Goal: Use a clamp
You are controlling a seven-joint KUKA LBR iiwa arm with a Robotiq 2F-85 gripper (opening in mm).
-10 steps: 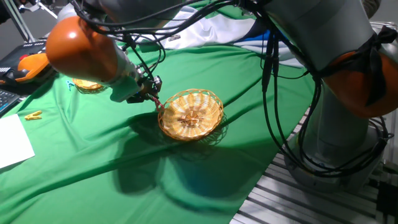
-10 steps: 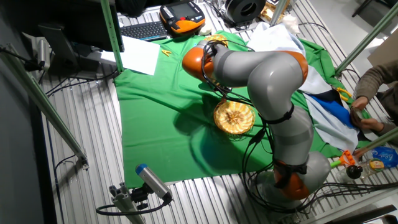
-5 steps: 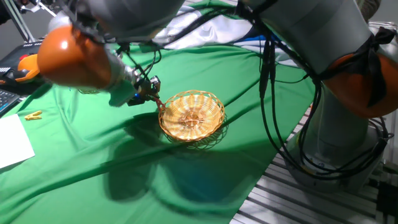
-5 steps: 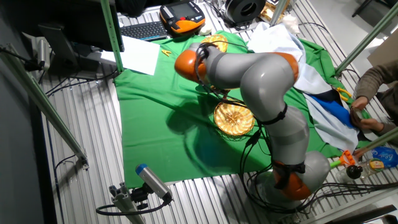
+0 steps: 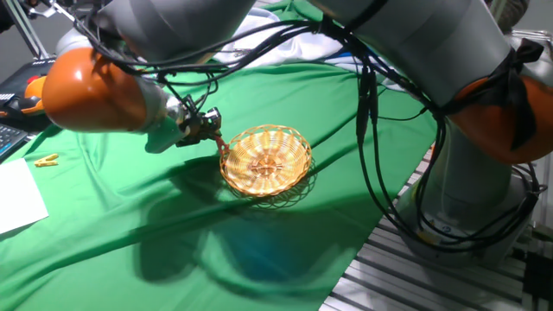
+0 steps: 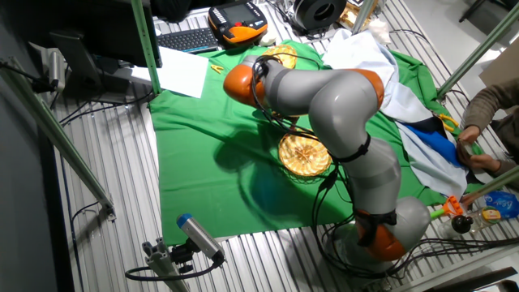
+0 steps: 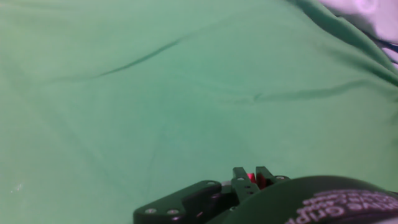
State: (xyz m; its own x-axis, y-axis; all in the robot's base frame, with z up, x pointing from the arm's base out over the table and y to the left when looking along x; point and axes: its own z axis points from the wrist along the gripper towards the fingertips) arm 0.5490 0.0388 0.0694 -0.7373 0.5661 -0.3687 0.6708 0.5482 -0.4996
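The red clamp [image 5: 220, 142] is tiny and sits at the left rim of the near wicker basket [image 5: 275, 177]. My gripper [image 5: 210, 126] is at that rim with its fingers closed on the clamp. In the hand view a small piece of the red clamp [image 7: 252, 179] shows between the black fingertips [image 7: 239, 177], at the bottom edge, over green cloth. In the other fixed view the arm hides the gripper and the clamp, and only the basket [image 6: 305, 154] shows.
A second wicker basket [image 6: 280, 57] lies at the back of the green cloth [image 5: 130, 225]. A yellow clip [image 5: 45, 160] lies beside a white paper sheet [image 5: 17, 199]. White cloth [image 5: 285, 39] is bunched at the far edge. The robot base [image 5: 484, 173] stands on the right.
The arm's orange joint has swung to the left and a little away from the basket. The gripper has stayed at the basket's left rim with the clamp.
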